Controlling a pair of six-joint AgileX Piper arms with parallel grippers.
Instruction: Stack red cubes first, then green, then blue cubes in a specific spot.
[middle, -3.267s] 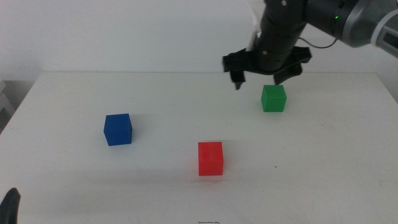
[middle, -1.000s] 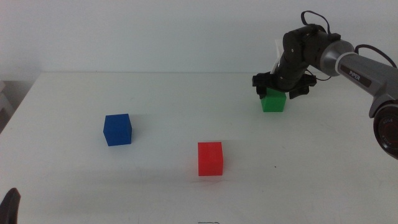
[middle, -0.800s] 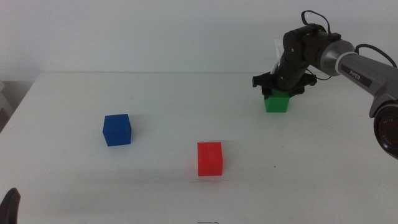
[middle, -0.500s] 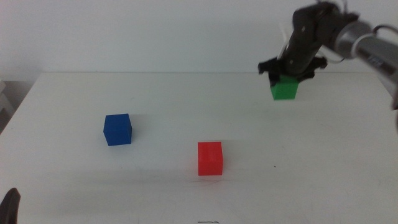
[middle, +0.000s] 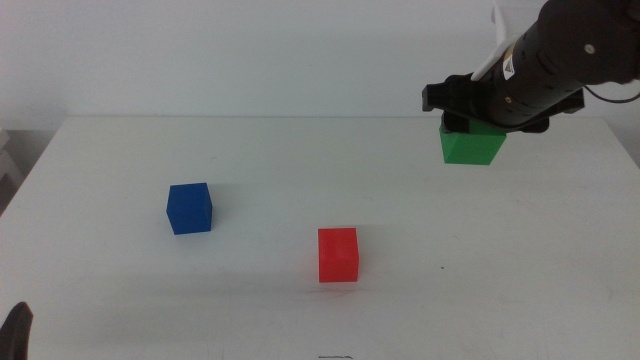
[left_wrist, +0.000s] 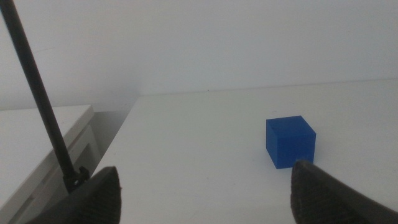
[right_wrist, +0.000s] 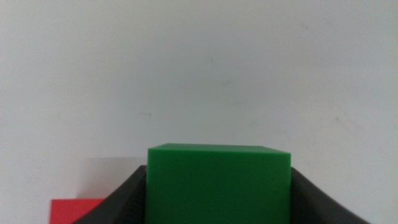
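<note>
My right gripper is shut on the green cube and holds it in the air above the table's back right. In the right wrist view the green cube sits between the two dark jaws, with a corner of the red cube showing beyond it. The red cube rests on the white table near the front centre. The blue cube stands at the left. My left gripper waits at the front left corner, open, with the blue cube ahead of it.
The white table ends at a pale wall behind. A thin dark rod and a white side surface lie off the table's left edge in the left wrist view.
The right gripper came down over the green cube, shut on it and lifted it off the table, rising toward the camera. Red and blue cubes have not moved.
</note>
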